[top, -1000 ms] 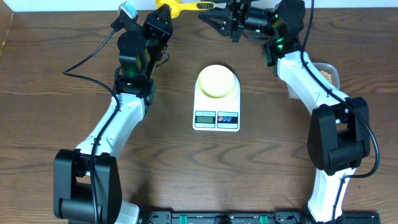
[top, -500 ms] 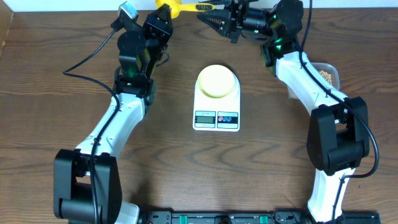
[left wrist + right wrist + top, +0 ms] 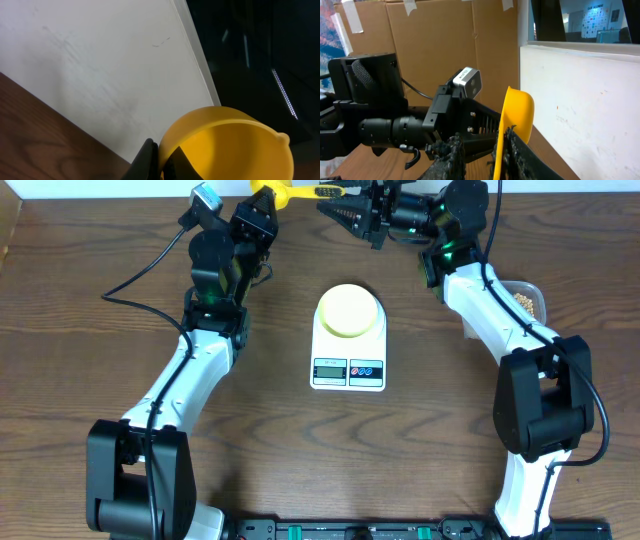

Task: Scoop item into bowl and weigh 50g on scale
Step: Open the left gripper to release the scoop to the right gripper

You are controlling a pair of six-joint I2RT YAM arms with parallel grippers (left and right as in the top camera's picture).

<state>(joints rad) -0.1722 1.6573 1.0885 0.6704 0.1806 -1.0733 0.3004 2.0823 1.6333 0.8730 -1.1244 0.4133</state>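
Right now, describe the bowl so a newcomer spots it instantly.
On the wooden table, find the white digital scale in the middle. The bowl sits on its top platform: small, round, pale cream-yellow. It is paler than the yellow scoop at the far edge, and opaque, unlike the clear tub at the right edge.
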